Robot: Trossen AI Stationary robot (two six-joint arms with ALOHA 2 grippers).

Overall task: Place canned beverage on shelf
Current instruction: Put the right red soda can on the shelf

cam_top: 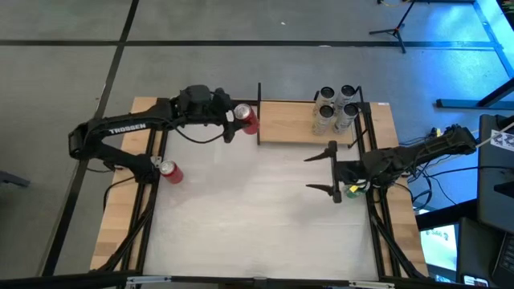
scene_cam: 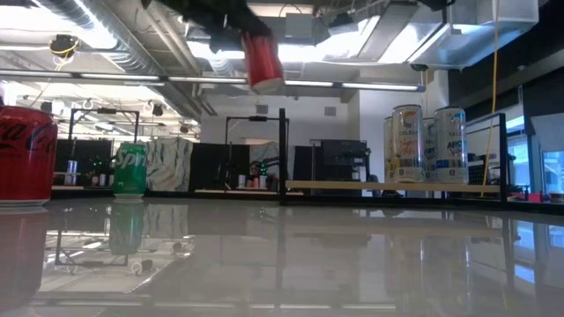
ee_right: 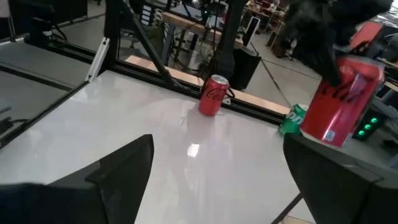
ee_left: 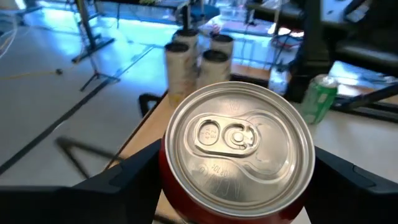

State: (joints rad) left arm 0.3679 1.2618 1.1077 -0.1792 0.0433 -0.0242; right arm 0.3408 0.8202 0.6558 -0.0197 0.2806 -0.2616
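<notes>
My left gripper (cam_top: 235,119) is shut on a red can (cam_top: 247,119), held high above the table just left of the shelf's left black upright (cam_top: 259,112). In the low view the can (scene_cam: 262,60) hangs tilted near the top of the picture. The shelf (cam_top: 289,127) is a pale wooden board at the table's far edge, with several silver cans (cam_top: 336,108) standing on its right end. My right gripper (cam_top: 332,170) is open and empty over the table's right side. My left gripper pinches the red can between its two fingers, one on each side of the can's wall just below the top rim (ee_left: 163,168). The fingers (ee_left: 124,177) come past the lid end, slanting down from the table's left. The can is lifted clear and tilted.
A second red can (cam_top: 170,171) stands at the table's left side, with a green can (scene_cam: 129,169) beyond it. Another green can (ee_left: 317,96) stands by the right arm. Black frame rails run along both sides. The white tabletop's middle (cam_top: 257,193) is bare.
</notes>
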